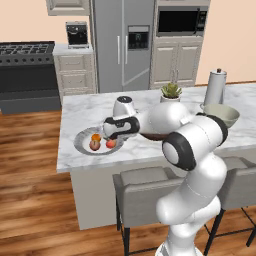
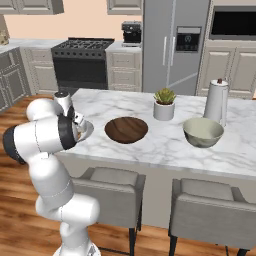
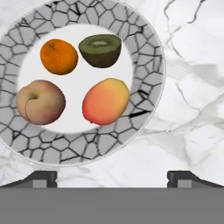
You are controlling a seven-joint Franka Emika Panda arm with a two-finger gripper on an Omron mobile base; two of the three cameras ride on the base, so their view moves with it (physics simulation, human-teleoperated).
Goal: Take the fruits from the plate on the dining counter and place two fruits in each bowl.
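I see my end effector [image 3: 112, 177] spread wide, empty, above the plate [image 3: 144, 57]; orange [image 3: 59, 56], kiwi [image 3: 100, 50], peach [image 3: 40, 102] and mango [image 3: 106, 101] lie there.

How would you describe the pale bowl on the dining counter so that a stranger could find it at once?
Start at the long white marble dining counter and look towards its right end. The pale grey-green bowl sits there, just in front of a tall silvery canister. Unlike the wide, shallow dark brown bowl beside it, it is deeper, with a cream inside.
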